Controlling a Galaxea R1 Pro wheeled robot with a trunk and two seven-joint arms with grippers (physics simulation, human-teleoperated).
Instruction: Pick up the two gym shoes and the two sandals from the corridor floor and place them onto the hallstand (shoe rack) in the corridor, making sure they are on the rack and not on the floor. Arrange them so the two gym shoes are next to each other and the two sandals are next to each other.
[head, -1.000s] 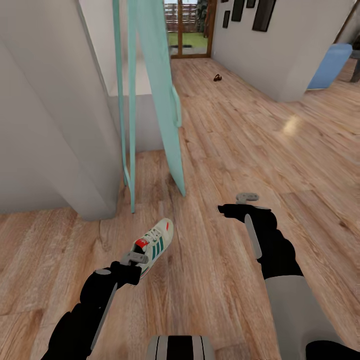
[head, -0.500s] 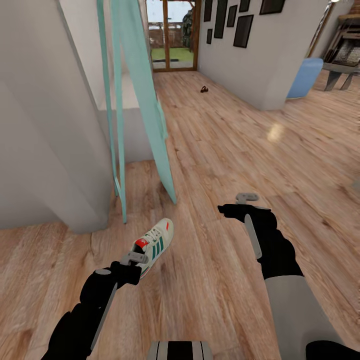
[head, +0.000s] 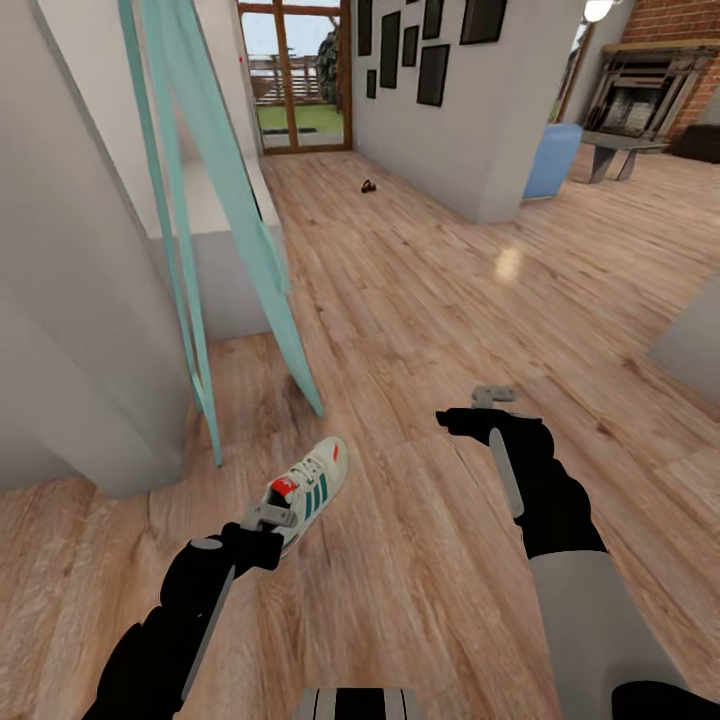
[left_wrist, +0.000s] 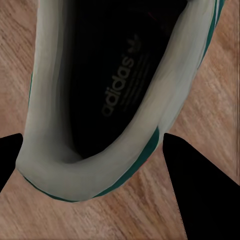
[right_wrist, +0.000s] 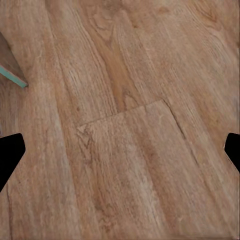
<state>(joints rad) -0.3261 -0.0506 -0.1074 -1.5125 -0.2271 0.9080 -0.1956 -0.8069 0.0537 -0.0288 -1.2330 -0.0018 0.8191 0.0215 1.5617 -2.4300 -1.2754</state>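
Note:
One cream-white gym shoe (head: 318, 480) with green stripes and a red tongue label hangs just above the corridor floor (head: 420, 300), toe pointing away from me. My left gripper (head: 272, 518) is shut on its heel. In the left wrist view the heel rim and dark insole of the shoe (left_wrist: 120, 90) sit between the fingers of the left gripper (left_wrist: 100, 165). My right gripper (head: 478, 408) is open over bare planks, as the right wrist view of it (right_wrist: 120, 150) also shows. Far down the corridor lies a small dark brown thing (head: 367, 186), possibly a sandal. A pale grey-white unit (head: 80, 300) at the left may be the hallstand.
A turquoise frame (head: 250, 250) leans on the floor just beyond the shoe, in front of a white ledge (head: 215, 215). A wall with black pictures (head: 430, 70) lines the corridor's right side. A blue chair (head: 550, 160) and a pale block (head: 695, 340) stand at the right.
The whole picture has shifted: the camera has swung right, bringing more of the room on the right into view. Both grippers and the held shoe keep their places in the picture.

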